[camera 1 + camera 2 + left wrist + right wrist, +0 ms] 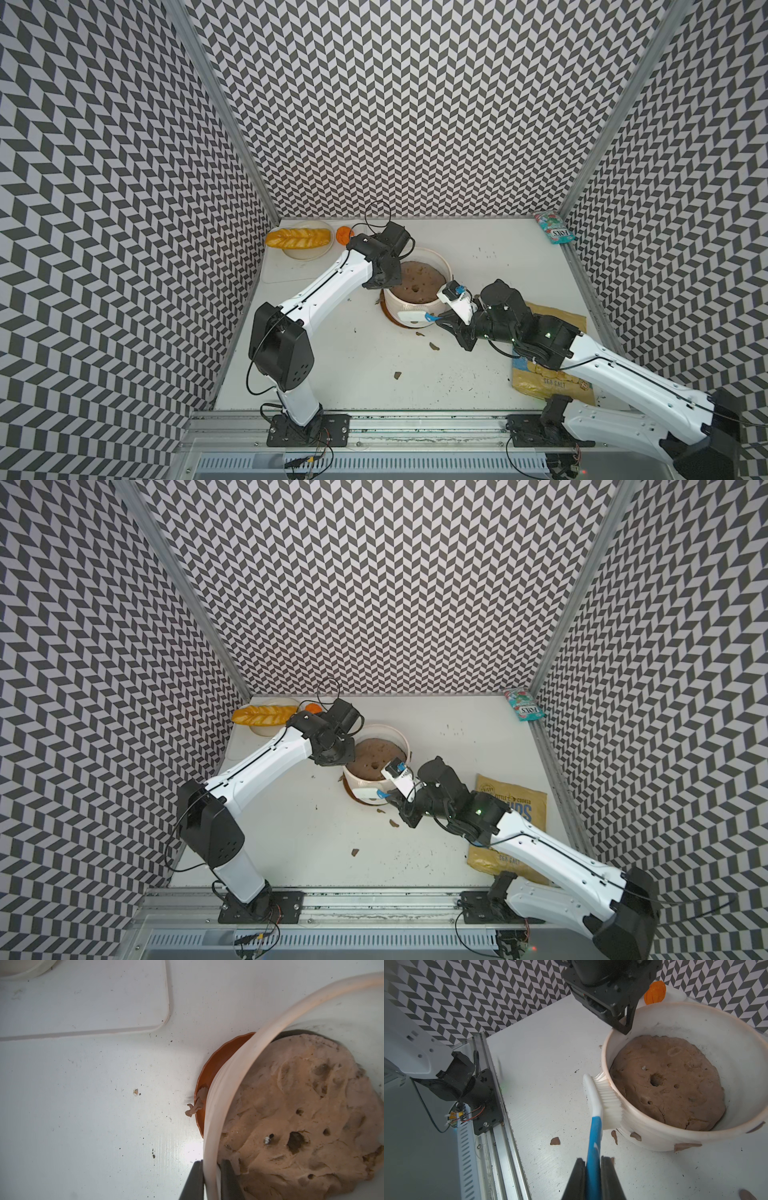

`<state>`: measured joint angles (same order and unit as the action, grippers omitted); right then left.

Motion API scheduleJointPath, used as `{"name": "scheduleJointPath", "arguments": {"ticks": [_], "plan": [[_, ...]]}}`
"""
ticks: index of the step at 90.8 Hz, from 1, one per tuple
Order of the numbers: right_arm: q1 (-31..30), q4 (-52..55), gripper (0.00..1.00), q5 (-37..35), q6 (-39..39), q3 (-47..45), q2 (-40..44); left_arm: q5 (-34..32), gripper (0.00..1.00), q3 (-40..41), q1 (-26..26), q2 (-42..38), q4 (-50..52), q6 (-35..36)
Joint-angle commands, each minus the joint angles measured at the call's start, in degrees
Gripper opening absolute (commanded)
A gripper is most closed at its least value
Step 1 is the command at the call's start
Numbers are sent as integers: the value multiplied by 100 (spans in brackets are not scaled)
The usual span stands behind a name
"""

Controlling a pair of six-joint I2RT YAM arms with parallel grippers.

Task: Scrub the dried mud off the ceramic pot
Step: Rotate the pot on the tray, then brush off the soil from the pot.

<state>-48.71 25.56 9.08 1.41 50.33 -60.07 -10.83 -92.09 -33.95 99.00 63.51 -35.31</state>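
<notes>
Robotics laboratory test cell. Indicators: chevron-patterned enclosure walls (415, 104), aluminium extrusion rail (424, 430) with arm bases (307, 430) bolted on, white worktop (332, 374), exposed wiring (309, 457) at the front edge.

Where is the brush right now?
In the right wrist view the brush sits in the right hand, bristles against the ceramic pot's outer wall below the rim; in both top views that is the pot's front side.
</notes>
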Motion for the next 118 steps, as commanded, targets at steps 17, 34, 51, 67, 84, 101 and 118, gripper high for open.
{"name": "scheduleJointPath", "arguments": {"ticks": [17, 34, 51, 67, 84, 101, 118], "plan": [[177, 640, 0, -915, 215, 121, 51, 169, 15, -152, 134, 192, 132, 595], [-131, 771, 0, 693, 621, 202, 289, 195, 15, -195, 160, 256, 104, 676], [-415, 612, 0, 573, 544, 293, 197, 273, 15, -194, 189, 311, 34, 775], [-527, -112, 0, 66, 370, 290, -236, 329, 15, -312, 217, 374, 27, 913], [-568, -378, 0, -421, 304, 491, -1000, 366, 14, -370, 256, 423, 9, 1014], [-569, -152, 0, -1436, 129, 529, -1325, 408, 14, -302, 314, 432, -67, 1119], [-569, 267, 0, -1967, -8, 461, -1276, 409, 12, -289, 345, 461, -110, 1220]]}}
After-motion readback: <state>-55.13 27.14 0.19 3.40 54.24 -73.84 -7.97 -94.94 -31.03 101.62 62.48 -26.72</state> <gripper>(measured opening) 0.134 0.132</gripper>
